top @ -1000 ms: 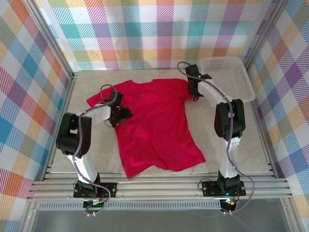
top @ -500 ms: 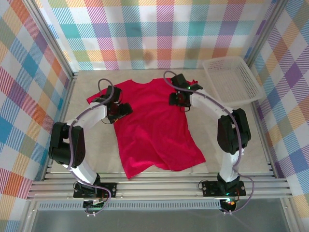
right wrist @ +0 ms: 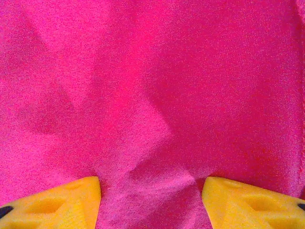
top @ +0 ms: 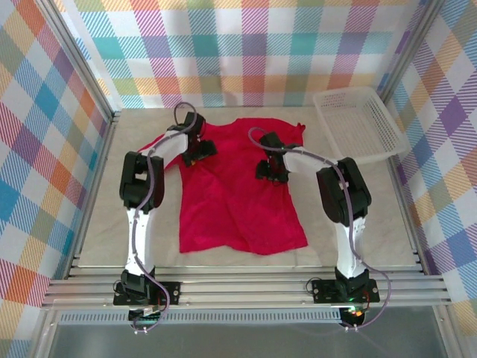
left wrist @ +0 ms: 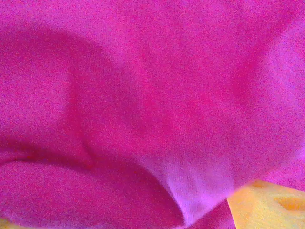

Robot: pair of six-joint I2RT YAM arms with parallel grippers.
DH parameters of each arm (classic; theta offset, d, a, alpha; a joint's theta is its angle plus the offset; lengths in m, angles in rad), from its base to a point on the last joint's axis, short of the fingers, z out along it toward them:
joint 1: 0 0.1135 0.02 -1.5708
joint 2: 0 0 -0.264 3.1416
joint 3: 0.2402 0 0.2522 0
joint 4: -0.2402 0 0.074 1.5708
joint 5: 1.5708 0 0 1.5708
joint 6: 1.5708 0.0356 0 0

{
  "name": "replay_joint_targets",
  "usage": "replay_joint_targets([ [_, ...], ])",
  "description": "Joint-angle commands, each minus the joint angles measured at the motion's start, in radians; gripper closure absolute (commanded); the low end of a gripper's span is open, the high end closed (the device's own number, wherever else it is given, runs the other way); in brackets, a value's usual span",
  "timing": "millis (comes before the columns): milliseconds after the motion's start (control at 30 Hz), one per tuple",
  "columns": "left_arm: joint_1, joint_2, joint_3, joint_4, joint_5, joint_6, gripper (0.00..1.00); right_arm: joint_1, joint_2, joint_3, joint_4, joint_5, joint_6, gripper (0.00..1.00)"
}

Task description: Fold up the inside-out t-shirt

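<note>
A soft, dark pink-red short-sleeved t-shirt [top: 238,201] lies spread out in the middle of the pale tabletop [top: 104,224]. Its neck end points to the far wall and its bottom edge lies toward the arms' bases. The bottom edge is a bit wavy, and one sleeve sticks out at the far left. The left end effector [top: 201,153] sits on the shirt's far left part, near that sleeve. In the left wrist view the pink cloth is right up close and folds over most of what can be seen, with one yellow finger [left wrist: 267,205] peeking out at the bottom right. This end effector is spread wide, and you cannot tell if any cloth is caught in it. The right end effector [top: 270,170] sits on the shirt's far right part, close to the middle. In the right wrist view its two yellow fingers [right wrist: 52,202] are wide apart and open, with a small ridge of cloth between them. A white plastic mesh basket [top: 358,123] stands near the far right corner, apart from the shirt.
</note>
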Motion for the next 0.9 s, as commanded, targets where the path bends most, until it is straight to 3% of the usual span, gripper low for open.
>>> replay_joint_targets([
  [0,0.043,0.189,0.201,-0.124,-0.050,0.081,0.19,-0.042,0.144,0.092,-0.017,0.056,0.002,0.43],
  [67,0.057,0.267,0.369,-0.174,-0.039,0.102,0.19,-0.062,0.193,0.177,-0.027,0.069,-0.020,0.43],
  [167,0.060,0.269,0.439,-0.221,-0.046,0.123,0.18,-0.080,0.247,0.338,-0.116,0.039,-0.071,0.43],
  [233,0.057,0.174,0.351,-0.212,-0.074,0.127,0.18,-0.078,0.216,0.376,-0.153,0.006,-0.107,0.43],
  [333,0.046,-0.064,0.086,-0.119,-0.113,0.117,0.18,-0.075,0.096,0.343,-0.184,-0.084,-0.100,0.43],
  [467,0.024,-0.390,-0.258,-0.036,-0.125,0.071,0.18,-0.034,-0.115,0.154,-0.160,-0.158,-0.084,0.44],
  [600,-0.004,-0.660,-0.581,0.020,-0.068,0.006,0.19,0.057,-0.290,-0.078,-0.137,-0.207,-0.035,0.54],
  [733,-0.018,-0.836,-0.846,0.100,0.012,-0.061,0.19,0.116,-0.462,-0.319,-0.104,-0.140,0.078,0.58],
  [867,-0.032,-0.899,-0.984,0.164,0.048,-0.118,0.20,0.112,-0.663,-0.600,0.004,-0.051,0.269,0.66],
])
